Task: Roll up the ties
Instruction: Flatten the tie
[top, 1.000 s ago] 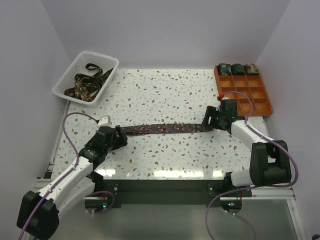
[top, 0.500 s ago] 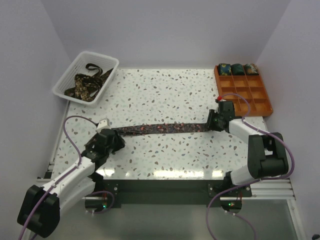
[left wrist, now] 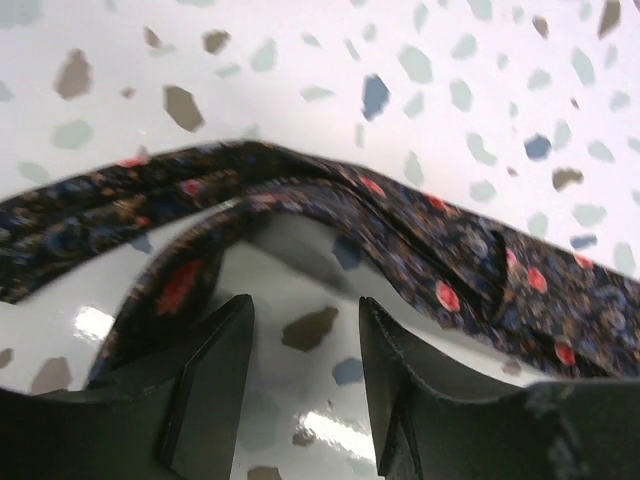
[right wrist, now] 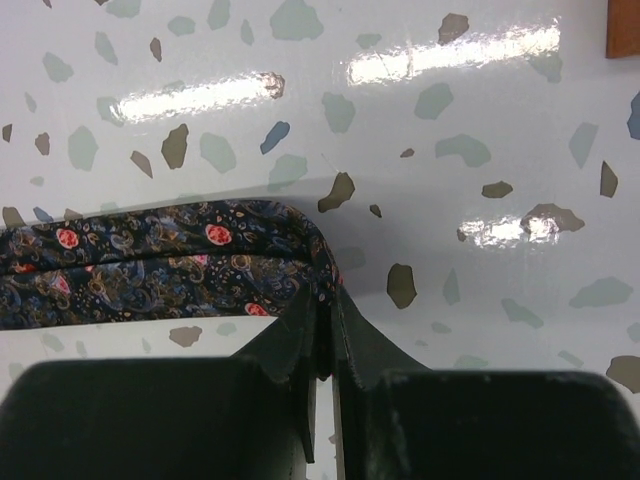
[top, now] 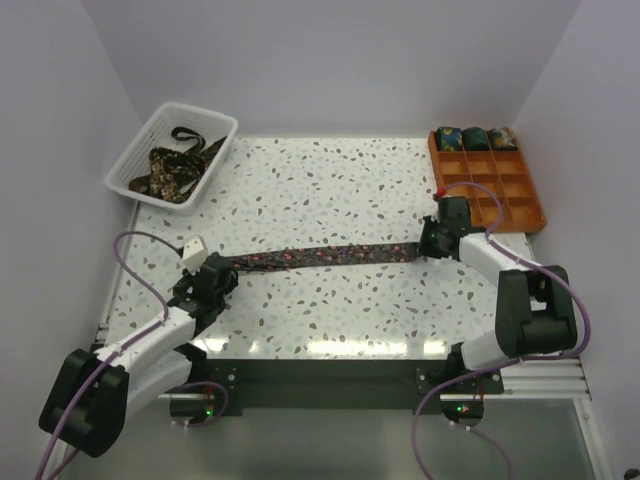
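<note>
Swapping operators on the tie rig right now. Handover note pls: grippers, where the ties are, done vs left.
Left gripper: open, jaws apart over the table, at the doubled-over left end of the flat tie, not gripping it.
Right gripper: shut, pinching the edge of that tie's right end.
Flat tie: stretched across the table between the two grippers, not rolled yet.
Done: three rolled ties in the far row of the orange tray.
Left: roll this tie, then the loose ties heaped in the white basket.
</note>
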Robot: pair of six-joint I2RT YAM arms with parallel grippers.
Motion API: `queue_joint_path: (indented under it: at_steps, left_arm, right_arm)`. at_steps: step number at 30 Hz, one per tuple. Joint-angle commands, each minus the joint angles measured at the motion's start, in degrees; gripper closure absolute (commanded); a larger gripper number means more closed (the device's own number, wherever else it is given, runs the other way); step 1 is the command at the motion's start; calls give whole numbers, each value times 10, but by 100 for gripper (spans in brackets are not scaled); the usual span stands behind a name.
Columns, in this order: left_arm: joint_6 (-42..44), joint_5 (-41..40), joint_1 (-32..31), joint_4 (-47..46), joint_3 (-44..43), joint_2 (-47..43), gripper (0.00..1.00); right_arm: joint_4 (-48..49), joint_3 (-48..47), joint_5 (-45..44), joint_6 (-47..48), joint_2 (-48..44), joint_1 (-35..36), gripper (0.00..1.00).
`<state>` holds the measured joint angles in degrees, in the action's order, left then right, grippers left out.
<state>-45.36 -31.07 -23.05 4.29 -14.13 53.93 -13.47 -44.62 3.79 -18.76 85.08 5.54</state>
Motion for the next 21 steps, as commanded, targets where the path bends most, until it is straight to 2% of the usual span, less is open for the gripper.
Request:
queue_joint_path:
  at_steps: [1, 3, 7, 11, 15, 21]
  left_arm:
    - [-22, -131, 15, -77, -18, 20, 48]
    - [-26, -142, 49, -89, -44, 49, 46]
    - [-39, -100, 144, -120, -74, 86, 46]
    - [33, -71, 209, -204, -77, 83, 45]
    - [-3, -13, 245, -163, -65, 33, 44]
    - [-44, 99, 245, -82, -37, -52, 18]
  right_arm:
    - [-23, -25, -18, -15, -23, -9, 100]
    - [-34, -28, -19, -19, -28, -11, 100]
    - [-54, -34, -31, -30, -43, -27, 100]
    - [-71, -34, -27, -33, -55, -45, 100]
    - [-56, -15, -11, -43, -65, -47, 100]
    - [-31, 5, 16, -53, -69, -47, 100]
